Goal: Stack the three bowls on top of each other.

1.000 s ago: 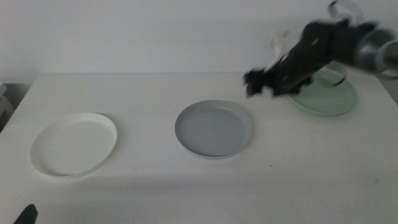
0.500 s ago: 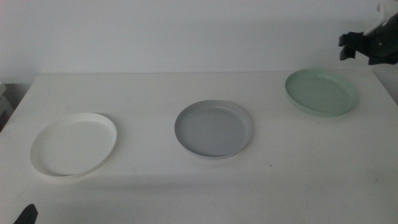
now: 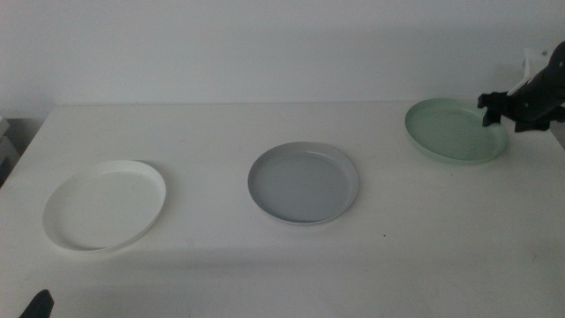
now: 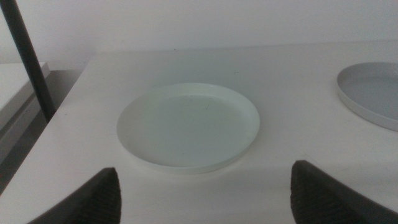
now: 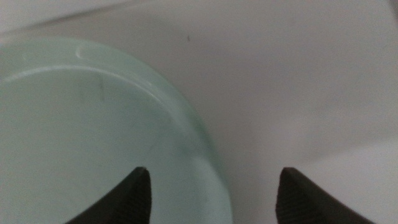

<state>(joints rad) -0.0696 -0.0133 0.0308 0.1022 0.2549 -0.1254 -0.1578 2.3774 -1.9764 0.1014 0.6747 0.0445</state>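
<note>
Three bowls sit apart on the white table: the white bowl [image 3: 105, 204] at the left, the grey bowl [image 3: 304, 183] in the middle, the pale green bowl [image 3: 453, 129] at the back right. My right gripper [image 3: 500, 113] is open, low at the green bowl's right rim. In the right wrist view its jaws straddle that rim [image 5: 186, 134], one over the bowl, one over the table. My left gripper [image 4: 205, 190] is open and empty, waiting near the table's front left edge, short of the white bowl [image 4: 188, 126].
A dark upright pole [image 4: 28, 59] stands beyond the table's left edge. The grey bowl's rim [image 4: 367, 93] shows in the left wrist view. Bare white table [image 3: 203, 141] lies between the bowls.
My right arm swung away from the green bowl's left side to the far right, then came down to the green bowl's right rim. The bowls and the left arm have not moved.
</note>
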